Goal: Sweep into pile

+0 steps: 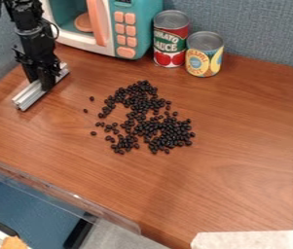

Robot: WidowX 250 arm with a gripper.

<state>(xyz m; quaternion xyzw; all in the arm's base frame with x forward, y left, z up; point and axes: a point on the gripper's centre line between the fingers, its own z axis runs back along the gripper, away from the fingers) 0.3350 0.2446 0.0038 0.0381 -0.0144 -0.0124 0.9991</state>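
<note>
At the upper left of the table, the gripper [46,81] hangs down, shut on a silver metal bar [30,96] whose long edge rests on or just above the wood; which of the two I cannot tell. The bar lies slanted from lower left to upper right. To its right, black beans [165,131] are spread over the middle of the table in an uneven patch with gaps on its left side. A few single beans [92,98] lie apart, between the bar and the patch.
A teal toy microwave [138,29] with its pink-handled door shut stands at the back. Beside it are a tomato can [170,44] and a pineapple can [204,61]. White tape [252,239] marks the right and front edges, and a clear plastic strip [57,194] runs along the left front edge.
</note>
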